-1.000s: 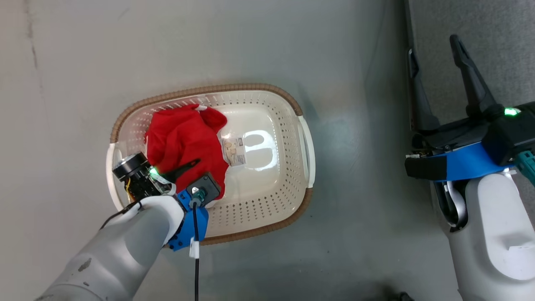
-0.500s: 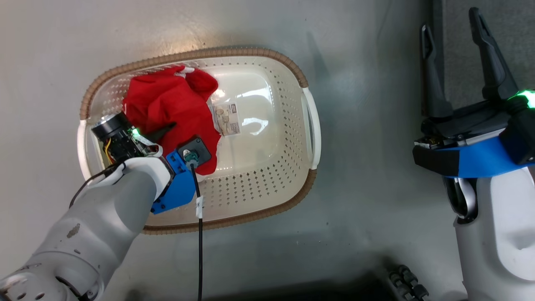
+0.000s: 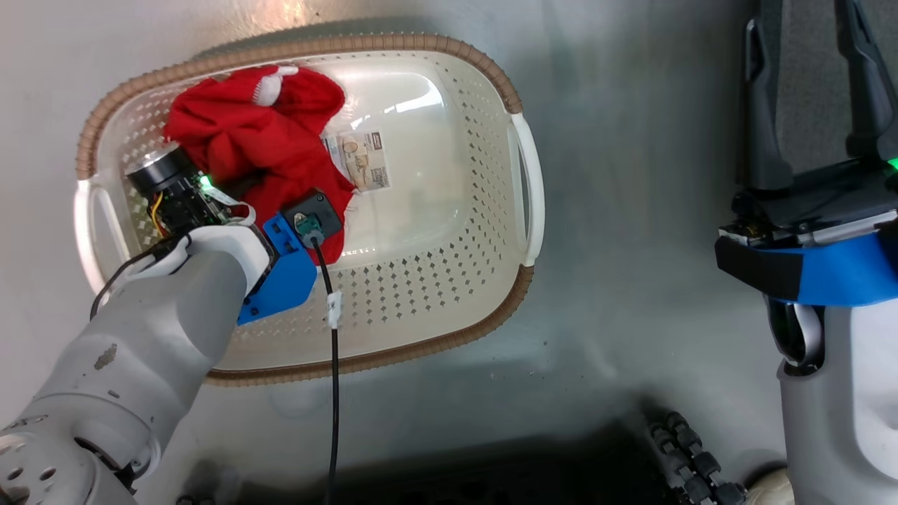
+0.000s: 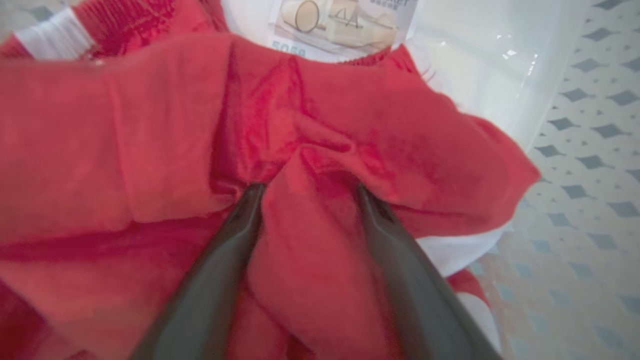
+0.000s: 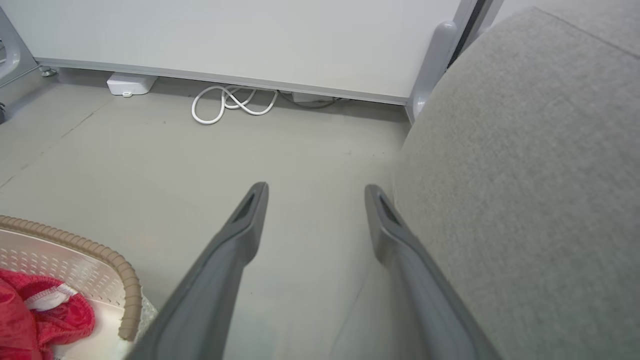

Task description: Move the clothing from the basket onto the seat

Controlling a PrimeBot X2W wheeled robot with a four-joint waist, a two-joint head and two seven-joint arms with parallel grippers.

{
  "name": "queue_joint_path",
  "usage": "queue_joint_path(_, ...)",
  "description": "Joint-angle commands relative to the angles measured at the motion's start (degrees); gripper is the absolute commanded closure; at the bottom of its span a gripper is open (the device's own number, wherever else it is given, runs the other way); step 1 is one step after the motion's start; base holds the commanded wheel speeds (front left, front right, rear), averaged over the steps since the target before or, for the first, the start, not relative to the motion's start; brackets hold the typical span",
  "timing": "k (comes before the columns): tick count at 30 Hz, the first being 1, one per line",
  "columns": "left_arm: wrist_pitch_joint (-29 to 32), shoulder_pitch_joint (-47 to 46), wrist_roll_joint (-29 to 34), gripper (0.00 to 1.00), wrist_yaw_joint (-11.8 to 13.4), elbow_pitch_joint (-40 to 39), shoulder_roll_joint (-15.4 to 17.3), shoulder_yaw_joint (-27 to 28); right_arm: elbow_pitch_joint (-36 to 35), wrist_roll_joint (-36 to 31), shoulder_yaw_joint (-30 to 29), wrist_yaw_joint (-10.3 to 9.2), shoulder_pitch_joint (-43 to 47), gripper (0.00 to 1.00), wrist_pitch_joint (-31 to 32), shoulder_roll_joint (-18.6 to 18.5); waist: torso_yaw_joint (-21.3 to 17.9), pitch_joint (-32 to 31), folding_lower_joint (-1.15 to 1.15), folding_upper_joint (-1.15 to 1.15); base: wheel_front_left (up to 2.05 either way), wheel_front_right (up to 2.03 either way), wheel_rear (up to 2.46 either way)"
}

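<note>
The left claw stands spread wide, its 2 fingers pressed into the clothing with a ridge of cloth bunched between them, apparently so that closing would pinch that fold. The clothing is a crumpled bright red heap with a white ribbed cuff, lying at one end of the basket on the floor. The right claw, also spread and empty, hangs just beside the grey seat, probably waiting.

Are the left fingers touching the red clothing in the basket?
Touching. In the left wrist view both fingers press into the clothing, their tips buried in its folds, with fabric bulging between them.
</note>
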Motion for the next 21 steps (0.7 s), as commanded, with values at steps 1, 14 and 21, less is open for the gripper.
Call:
queue_joint_path(1, 0.50, -1.23, 0.31, 0.00, -0.07, 0.18, 0.35, -0.18, -0.59, -0.46, -0.54, 0.01, 0.63, 0.00, -0.22, 0.26, -0.25, 0.98, -0.01, 0.00, 0.00, 0.00, 0.00)
queue_joint_path(14, 2.10, -0.38, 0.89, 1.00, -0.07, 0.43, 0.04, -0.20, -0.89, -0.54, -0.74, 0.01, -0.20, 0.00, -0.22, 0.65, -0.59, 1.86, -0.01, 0.00, 0.00, 0.00, 0.00)
queue_joint_path(21, 1.94, 0.18, 0.19, 1.00, -0.07, 0.20, -0.47, -0.21, -0.20, -0.20, -0.83, 0.01, -0.51, 0.00, -0.22, 0.75, -0.55, 0.94, -0.01, 0.00, 0.00, 0.00, 0.00)
